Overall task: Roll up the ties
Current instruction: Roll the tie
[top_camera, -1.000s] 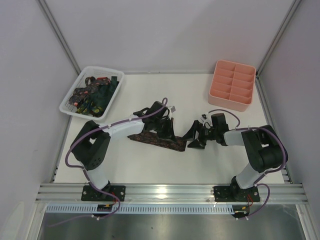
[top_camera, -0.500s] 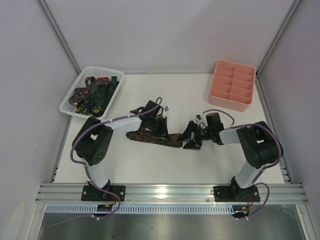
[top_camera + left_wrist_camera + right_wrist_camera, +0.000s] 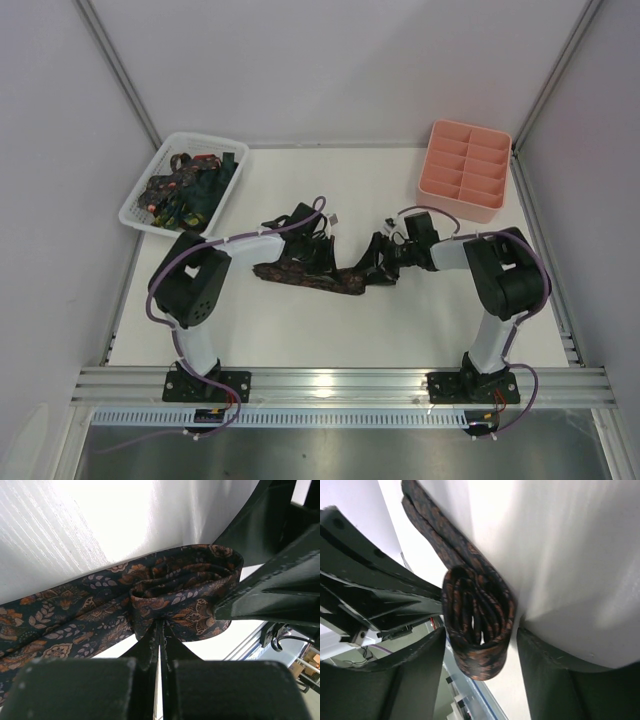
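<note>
One tie [image 3: 305, 277] — dark, with a fine orange-brown floral pattern — lies on the table [image 3: 400, 320], its right end wound into a flattened coil [image 3: 185, 597] of several layers, the rest trailing flat leftward. The other ties [image 3: 185, 190], dark green and brown, lie heaped in the white basket [image 3: 135, 212].

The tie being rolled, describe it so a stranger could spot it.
Start at the middle of the white table. The tie lies stretched out there, dark with orange-brown leaves. Unlike the ties heaped in the white basket, one end is coiled.
</note>
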`<state>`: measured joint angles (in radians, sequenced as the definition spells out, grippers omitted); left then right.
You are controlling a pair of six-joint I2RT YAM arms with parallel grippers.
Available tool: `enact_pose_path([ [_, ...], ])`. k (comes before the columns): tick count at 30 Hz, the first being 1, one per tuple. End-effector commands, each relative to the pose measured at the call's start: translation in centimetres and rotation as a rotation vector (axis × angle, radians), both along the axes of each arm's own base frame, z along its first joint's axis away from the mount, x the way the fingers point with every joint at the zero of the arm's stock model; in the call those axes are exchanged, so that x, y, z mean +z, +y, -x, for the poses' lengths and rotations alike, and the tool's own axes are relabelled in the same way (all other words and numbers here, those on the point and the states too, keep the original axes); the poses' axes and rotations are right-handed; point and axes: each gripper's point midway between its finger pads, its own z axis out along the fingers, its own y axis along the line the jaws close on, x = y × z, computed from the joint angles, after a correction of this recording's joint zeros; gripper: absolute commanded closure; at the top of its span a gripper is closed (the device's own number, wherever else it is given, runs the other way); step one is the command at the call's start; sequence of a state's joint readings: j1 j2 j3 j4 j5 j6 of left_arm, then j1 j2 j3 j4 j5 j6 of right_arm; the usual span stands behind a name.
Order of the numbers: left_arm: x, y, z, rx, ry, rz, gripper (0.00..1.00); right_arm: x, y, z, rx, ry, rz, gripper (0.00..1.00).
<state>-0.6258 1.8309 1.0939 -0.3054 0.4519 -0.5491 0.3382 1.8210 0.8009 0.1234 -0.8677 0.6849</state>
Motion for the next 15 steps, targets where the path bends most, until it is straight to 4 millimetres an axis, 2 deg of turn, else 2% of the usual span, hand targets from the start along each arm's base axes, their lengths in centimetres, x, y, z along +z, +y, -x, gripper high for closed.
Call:
enact_pose_path([
  [1,-0.6,0.2,-0.6,-0.006,-0.01,0.002,1.0,0.5,0.3,0.1,0.049,-0.013,-0.028,0.38],
  [7,-0.4,0.2,-1.1,-0.007,-0.02,0.003,0.99,0.8,0.1,0.7,0.068,0.002,-0.024,0.38],
  [11,-0.8,0.2,-1.2,-0.011,-0.012,0.003,1.0,1.1,0.5,0.4,0.076,0.016,-0.036,0.42],
  [12,-1.0,0.2,-1.2,-0.01,-0.008,-0.002,1.0,1.2,0.6,0.4,0.078,0.022,-0.037,0.44],
  [13,-1.0,0.1,-1.3,-0.012,-0.007,-0.002,0.99,1.7,0.9,0.0,0.083,0.016,-0.044,0.53],
  [15,-1.4,0.2,-1.3,-0.019,-0.003,-0.009,0.99,1.9,1.1,0.3,0.095,0.051,-0.04,0.62],
])
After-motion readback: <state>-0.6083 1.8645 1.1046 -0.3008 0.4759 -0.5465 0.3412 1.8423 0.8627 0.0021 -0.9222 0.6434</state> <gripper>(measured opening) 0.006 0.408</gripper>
